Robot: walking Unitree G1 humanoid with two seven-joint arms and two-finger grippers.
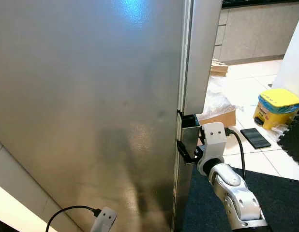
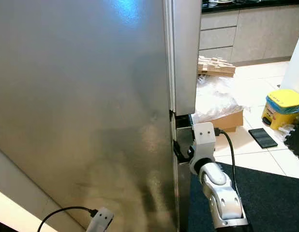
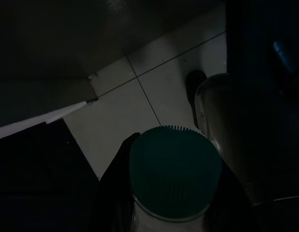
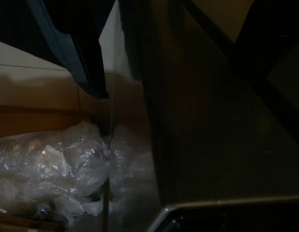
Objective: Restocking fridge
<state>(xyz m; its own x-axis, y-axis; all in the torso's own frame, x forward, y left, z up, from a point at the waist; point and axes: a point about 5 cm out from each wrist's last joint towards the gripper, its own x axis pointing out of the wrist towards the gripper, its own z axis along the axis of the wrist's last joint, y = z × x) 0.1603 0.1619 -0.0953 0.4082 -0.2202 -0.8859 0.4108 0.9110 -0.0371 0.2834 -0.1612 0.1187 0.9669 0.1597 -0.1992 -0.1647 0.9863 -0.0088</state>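
Fridge: the stainless-steel fridge [image 1: 91,106] stands right before us, its door shut and its wide side wall taking up most of our head views; its right edge meets a narrower steel panel.
Bottle: in our left wrist view we see a bottle [image 3: 174,181] with a ribbed teal cap and a clear neck, pointing up at the camera between the black fingers [image 3: 115,179].
Left gripper: our left gripper [image 3: 171,193] is closed around the bottle; the arm hangs low by the fridge's lower left, over pale floor tiles, its white wrist and black cable showing at the bottom of the head views.
Right gripper: our right gripper [image 1: 186,145] reaches forward from the silver arm, black fingers spread and hooked on the fridge door's edge at the dark notch between the upper and lower sections.
Cardboard box: a box [image 2: 227,118] on the floor beyond the fridge holds crumpled clear plastic wrap [image 2: 215,99].
Yellow bin: a yellow bin [image 1: 275,107] with a blue band stands farther right on the tiles; we cannot read any writing on it.
Cabinets: grey cabinets [image 2: 246,31] line the far wall.
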